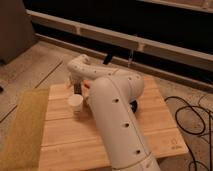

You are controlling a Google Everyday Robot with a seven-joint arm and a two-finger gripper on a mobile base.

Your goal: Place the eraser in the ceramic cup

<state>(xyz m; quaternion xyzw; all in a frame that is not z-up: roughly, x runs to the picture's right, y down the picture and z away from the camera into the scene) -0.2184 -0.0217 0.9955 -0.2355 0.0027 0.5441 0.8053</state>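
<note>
Nearest the camera, the robot's thick white arm [117,125] rises from the lower edge and leans over the wooden desk [65,145]. A yellow-green mat [22,125] lies along the desk's left side. Farther in, the ceramic cup [76,102] stands upright on the boards, just left of the arm. The end effector [78,88] hangs directly behind and above it, close to the rim. Whether the end effector is spread wide or gripping something cannot be told. A small orange patch [86,85] beside it may be the eraser, but that is unclear. A black bowl [134,105] peeks out on the arm's far right side, and cables [192,120] lie on the floor beyond the desk.

The step in hand appears to be coming down behind the cup for the grasp. To do it well, the end effector should centre on the eraser. It should then come down slowly and vertically, without touching the cup's rim. The cup is light and would tip or slide easily, so the fingers should stay clear of it.
</note>
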